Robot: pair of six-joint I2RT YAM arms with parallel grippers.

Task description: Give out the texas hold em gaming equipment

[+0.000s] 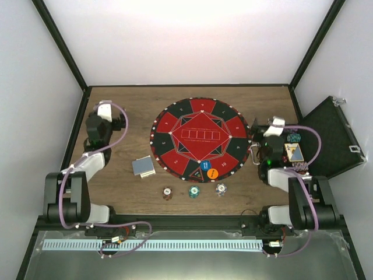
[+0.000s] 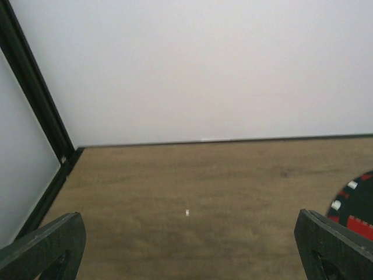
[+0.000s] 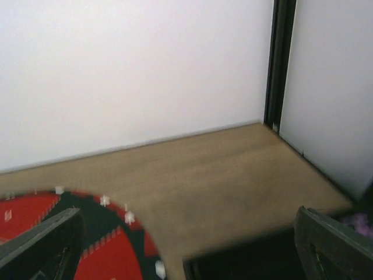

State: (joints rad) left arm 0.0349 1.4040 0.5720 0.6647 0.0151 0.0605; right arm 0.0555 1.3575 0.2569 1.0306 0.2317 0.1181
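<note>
A brown wood-grain table (image 1: pixel 131 111) carries a large round red-and-black felt mat (image 1: pixel 200 137) at its centre. A small stack of grey-blue-backed playing cards (image 1: pixel 143 166) is seen on the bare wood, just beside the mat's near-left rim. A blue button disc (image 1: pixel 204 165) and an orange button disc (image 1: pixel 213 173) are found on the mat at its near rim, touching or nearly so. Three stacks of striped poker chips stand in a row on the wood between the mat and the table's near edge: a red stack (image 1: pixel 168 192), a green stack (image 1: pixel 194 191) and a grey stack (image 1: pixel 221 188), all apart from one another.

A black hinged case (image 1: pixel 326 137) stands open at the table's right edge; its contents are partly hidden by the right arm.

The left gripper (image 2: pixel 186 217) is held above the far-left corner area, fingers spread wide, nothing between them. The right gripper (image 3: pixel 187 211) is positioned near the right edge, between mat and case, fingers likewise spread wide and empty.
</note>
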